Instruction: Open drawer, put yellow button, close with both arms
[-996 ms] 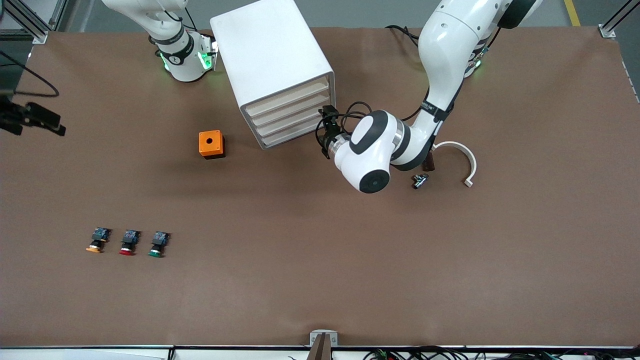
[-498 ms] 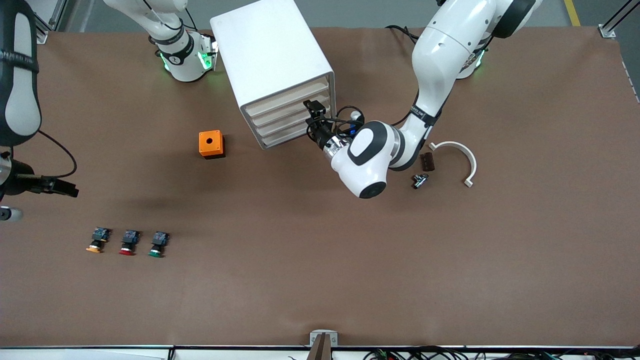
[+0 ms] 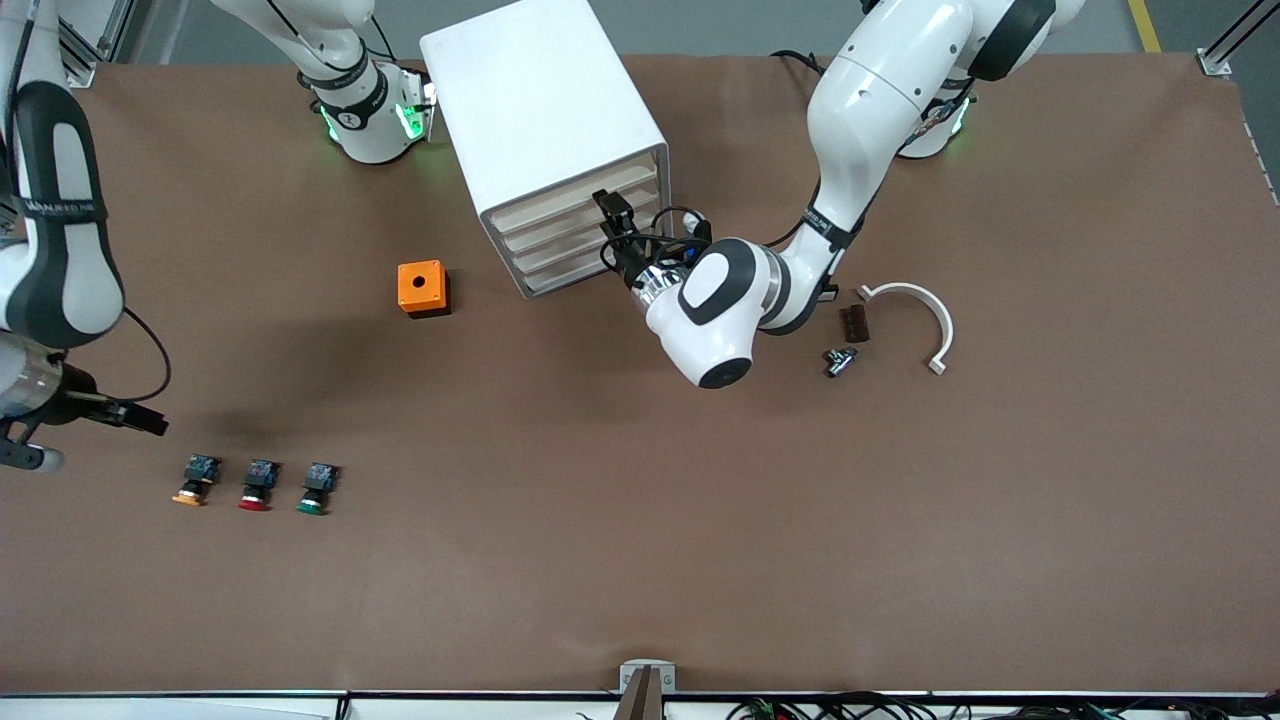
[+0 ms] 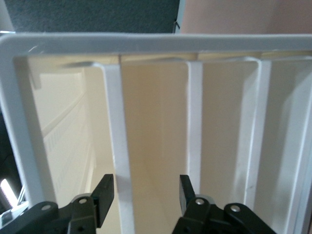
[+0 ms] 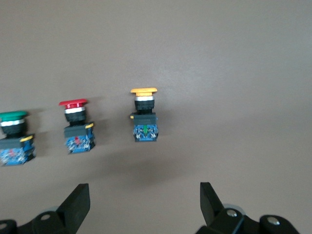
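The white cabinet (image 3: 540,100) stands near the robots' bases, and its uppermost drawer (image 3: 548,204) is shut. My left gripper (image 3: 608,212) is open at the drawer fronts. In the left wrist view its fingertips (image 4: 104,192) straddle a white front edge (image 4: 117,146) by the uppermost drawer (image 4: 63,146). The yellow button (image 3: 190,488) lies on the table at the end of a row of three. My right gripper (image 3: 150,422) is open and empty above the table just beside it. The right wrist view shows the yellow button (image 5: 145,117) ahead of the open right gripper (image 5: 144,195).
A red-capped button (image 3: 256,486) and a green-capped one (image 3: 316,488) lie beside the yellow one. An orange box with a hole (image 3: 422,288) sits near the cabinet. A white curved piece (image 3: 925,305), a dark block (image 3: 853,322) and a small metal fitting (image 3: 840,360) lie by the left arm.
My left gripper has moved at about the same height along the cabinet front. My right arm has swung in and lowered its gripper toward the row of buttons.
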Robot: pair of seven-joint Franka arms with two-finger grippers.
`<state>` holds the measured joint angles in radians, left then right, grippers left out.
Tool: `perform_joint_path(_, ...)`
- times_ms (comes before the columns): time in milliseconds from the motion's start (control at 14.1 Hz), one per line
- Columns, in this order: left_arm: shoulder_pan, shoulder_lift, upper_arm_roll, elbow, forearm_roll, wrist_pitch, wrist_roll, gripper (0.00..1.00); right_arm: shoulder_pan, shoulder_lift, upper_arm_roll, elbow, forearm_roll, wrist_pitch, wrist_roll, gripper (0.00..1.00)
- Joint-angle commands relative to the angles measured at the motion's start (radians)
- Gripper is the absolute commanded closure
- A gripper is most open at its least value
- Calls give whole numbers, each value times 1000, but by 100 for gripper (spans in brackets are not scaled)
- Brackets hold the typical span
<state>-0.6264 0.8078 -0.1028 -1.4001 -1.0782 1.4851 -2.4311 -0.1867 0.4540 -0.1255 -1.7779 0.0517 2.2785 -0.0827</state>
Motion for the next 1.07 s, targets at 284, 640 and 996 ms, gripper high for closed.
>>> perform_joint_path(284,-38,13,0,10,-37,-19,-31,56,-14,164,17,32,39,192,15,0)
perform_joint_path(640,-36,14,2,12,-48,-19,-59,100,-10,229,21,80,40,194,11,0)
perform_joint_path(996,20,13,60,30,-8,-16,15,100,-8,285,23,113,39,194,4,0)
